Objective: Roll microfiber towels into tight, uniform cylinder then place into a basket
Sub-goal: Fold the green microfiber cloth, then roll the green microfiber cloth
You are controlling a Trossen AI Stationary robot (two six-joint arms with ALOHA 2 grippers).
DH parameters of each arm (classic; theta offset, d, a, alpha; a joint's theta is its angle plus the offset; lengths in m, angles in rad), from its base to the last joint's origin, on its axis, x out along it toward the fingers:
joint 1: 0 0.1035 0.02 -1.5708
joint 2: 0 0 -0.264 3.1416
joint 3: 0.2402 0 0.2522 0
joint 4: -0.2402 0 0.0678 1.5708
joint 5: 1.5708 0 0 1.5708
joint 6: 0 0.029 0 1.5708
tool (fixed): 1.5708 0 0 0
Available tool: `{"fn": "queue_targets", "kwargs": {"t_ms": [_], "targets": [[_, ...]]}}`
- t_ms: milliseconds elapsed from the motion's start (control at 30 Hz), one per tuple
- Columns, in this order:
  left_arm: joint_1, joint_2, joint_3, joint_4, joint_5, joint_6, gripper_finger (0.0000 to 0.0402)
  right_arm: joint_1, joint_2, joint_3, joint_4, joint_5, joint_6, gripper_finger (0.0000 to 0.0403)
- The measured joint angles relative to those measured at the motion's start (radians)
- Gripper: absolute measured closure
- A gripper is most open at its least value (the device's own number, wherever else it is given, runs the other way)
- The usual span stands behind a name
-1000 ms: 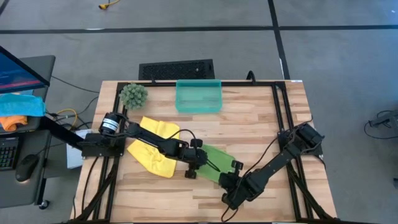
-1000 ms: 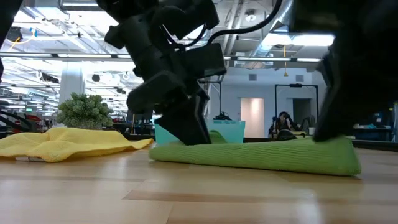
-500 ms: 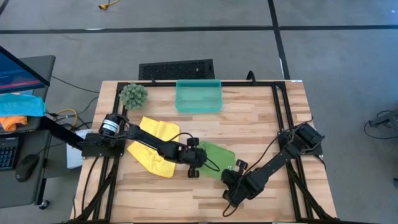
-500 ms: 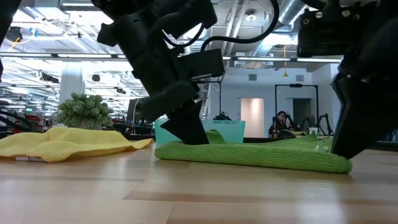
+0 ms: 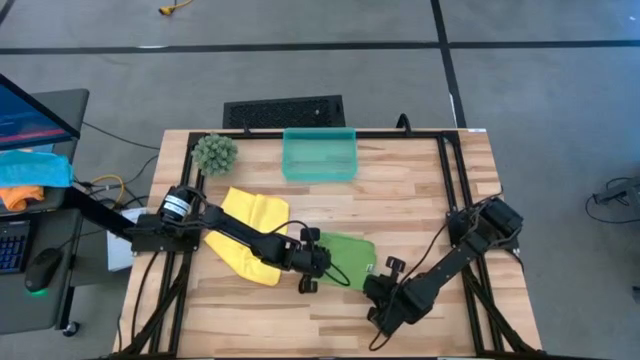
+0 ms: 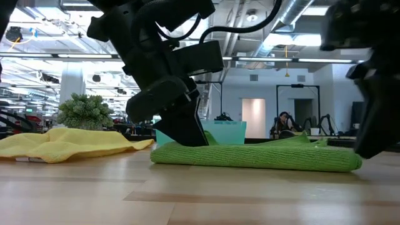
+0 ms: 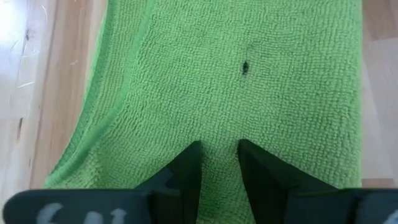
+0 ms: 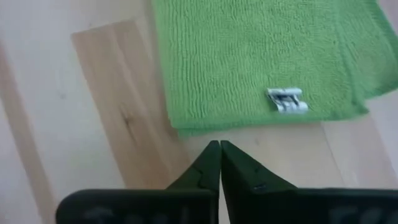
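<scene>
The lime green towel (image 5: 348, 258) lies folded and flat at the table's middle, a white label (image 8: 287, 101) on top near its right end. My left gripper (image 5: 322, 262) stands on the towel's left end (image 6: 172, 152), fingers slanting down. My right gripper (image 8: 219, 144) is shut over bare wood just off the towel's near right edge (image 8: 186, 129), touching nothing. The yellow towel (image 5: 245, 228) lies crumpled on the table to the left. The teal basket (image 5: 319, 155) stands at the far edge. My left gripper has its two fingertips (image 7: 189, 155) set on the top of the green towel's left end (image 7: 217, 134), with a narrow strip of cloth between them. The fingers slant down from the table's left and point along the towel. The towel lies flat on the wood.
A round green plant ball (image 5: 214, 152) sits at the far left corner, next to the yellow towel. Blue and orange cloths (image 5: 30, 172) lie on a side desk left of the table. Bare wood (image 5: 440, 200) spreads across the table's right part, and also along the near edge.
My right gripper has come off the green towel's right end and drawn back toward the table's near right corner. That end, raised half a second ago, now lies flat. My left gripper stays on the towel's left end.
</scene>
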Motion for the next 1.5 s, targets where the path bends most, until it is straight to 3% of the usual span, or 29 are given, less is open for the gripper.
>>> {"fn": "queue_targets", "kwargs": {"t_ms": [133,400,533,767,1000,1133,1300,1400,1500], "targets": [[-0.014,0.000,0.014,-0.002,0.005,-0.001,0.0299,0.023,-0.030,0.000,-0.050,0.016,0.010,0.0366],[-0.034,0.000,0.067,-0.070,-0.005,0.007,0.0299,0.090,-0.114,0.000,-0.170,0.225,0.084,0.0378],[-0.040,-0.001,0.095,-0.114,-0.028,0.016,0.0299,0.107,-0.144,0.001,-0.222,0.269,0.086,0.0380],[-0.054,-0.015,0.181,-0.313,-0.076,-0.003,0.0299,0.109,-0.187,0.001,-0.364,0.343,0.097,0.0377],[-0.084,-0.161,0.192,-0.517,-0.185,-0.066,0.0299,0.109,-0.236,0.001,-0.556,0.421,0.208,0.0384],[-0.079,-0.286,0.125,-0.555,-0.194,-0.107,0.0299,0.097,-0.273,-0.019,-0.585,0.455,0.225,0.0386],[-0.056,-0.450,-0.071,-0.401,-0.212,-0.177,0.0299,0.053,-0.357,-0.140,-0.547,0.459,0.246,0.0386],[-0.038,-0.527,-0.221,-0.178,-0.199,-0.154,0.0299,0.019,-0.433,-0.250,-0.453,0.458,0.245,0.0389],[0.003,-0.574,-0.358,0.073,-0.119,-0.118,0.0299,-0.025,-0.532,-0.357,-0.324,0.444,0.245,0.0390]]}}
